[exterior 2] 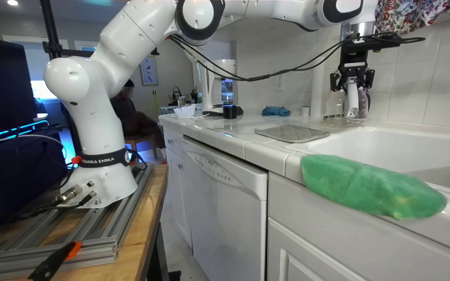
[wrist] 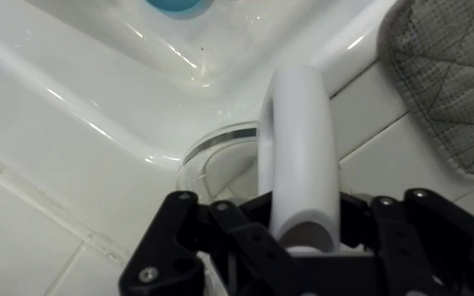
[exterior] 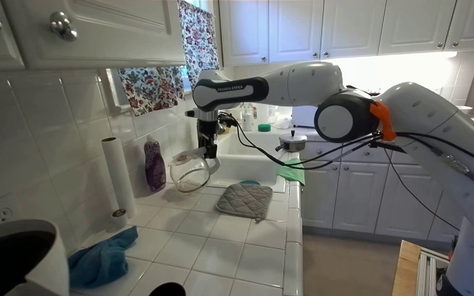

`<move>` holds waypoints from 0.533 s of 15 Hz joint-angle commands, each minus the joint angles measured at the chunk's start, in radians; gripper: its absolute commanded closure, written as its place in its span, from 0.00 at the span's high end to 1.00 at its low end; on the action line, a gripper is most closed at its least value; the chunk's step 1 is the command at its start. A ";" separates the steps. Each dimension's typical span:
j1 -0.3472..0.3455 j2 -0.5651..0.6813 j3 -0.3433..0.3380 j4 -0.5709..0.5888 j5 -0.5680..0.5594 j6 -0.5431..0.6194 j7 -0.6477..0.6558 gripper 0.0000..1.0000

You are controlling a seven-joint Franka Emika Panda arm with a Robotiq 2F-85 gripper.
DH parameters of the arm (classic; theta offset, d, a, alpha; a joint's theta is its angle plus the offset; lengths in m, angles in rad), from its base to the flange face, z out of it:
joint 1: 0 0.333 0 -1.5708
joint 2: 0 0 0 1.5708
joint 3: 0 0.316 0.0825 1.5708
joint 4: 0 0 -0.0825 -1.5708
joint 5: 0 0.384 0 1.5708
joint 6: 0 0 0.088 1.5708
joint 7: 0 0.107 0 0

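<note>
A clear glass carafe [exterior: 188, 172] with a white handle [exterior: 215, 165] hangs from my gripper [exterior: 210, 153] in an exterior view, its round body tilted. From an exterior view the gripper [exterior 2: 352, 80] points straight down, with the top of the white handle [exterior 2: 352, 99] between its fingers. In the wrist view both black fingers press against the sides of the white handle [wrist: 303, 152], and the gripper [wrist: 306, 213] is shut on it. Part of the glass carafe [wrist: 224, 160] shows behind the handle there. Whether its base touches the counter I cannot tell.
A grey quilted pot holder [exterior: 245, 200] lies by the white sink [exterior: 245, 168]. Along the tiled wall stand a purple bottle [exterior: 154, 164] and a white roll [exterior: 119, 176]. A blue cloth [exterior: 105, 259], a lidded pot [exterior: 293, 142] and a green cloth [exterior 2: 365, 187] are around.
</note>
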 commanded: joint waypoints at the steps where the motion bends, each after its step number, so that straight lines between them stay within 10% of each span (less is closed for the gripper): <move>1: 0.045 0.033 -0.048 0.039 -0.076 -0.044 0.036 0.00; 8: 0.095 0.072 -0.059 0.054 -0.118 -0.048 -0.003 0.00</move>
